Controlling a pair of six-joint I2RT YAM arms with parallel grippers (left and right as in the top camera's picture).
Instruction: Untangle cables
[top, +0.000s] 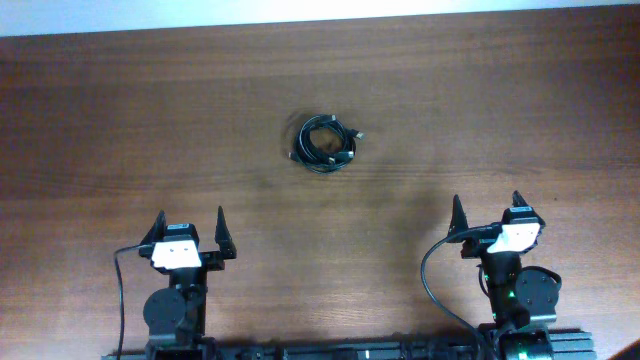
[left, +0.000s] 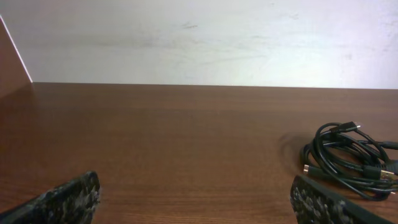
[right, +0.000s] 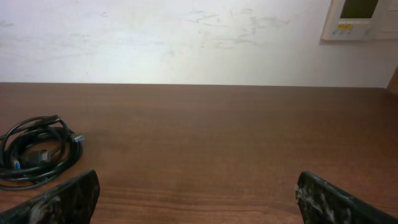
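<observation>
The left gripper (top: 191, 222) is seen at the near edge of the table (top: 120, 120), its jaws spread wide with nothing between them. The right gripper (top: 487, 210) is parked at the same near edge, well apart from the left, and its jaws are likewise spread wide and empty. In each wrist view only bare wood is framed between the two dark jaw tips, so no contact with anything is shown.

This looks like a rest pose: both arms are drawn in close to their bases, pointing away over the table, presumably so that the working area is left unobstructed and the overhead view unblocked before any reach is made.

The cables (top: 325, 145) are found further out, near the middle of the table and roughly between the two arms, a little closer to the left one's side. They are gathered into one small, loose coil of thin black loops, with a few plug ends poking out of the bundle. From the left wrist they are seen low at the right edge (left: 348, 158); from the right wrist, low at the left edge (right: 37, 152). How the strands cross inside the coil cannot be told.

Beyond the table a pale wall (left: 199, 37) is seen, with a small wall panel (right: 360, 18) at its upper right.

The untangling is judged not yet begun.
</observation>
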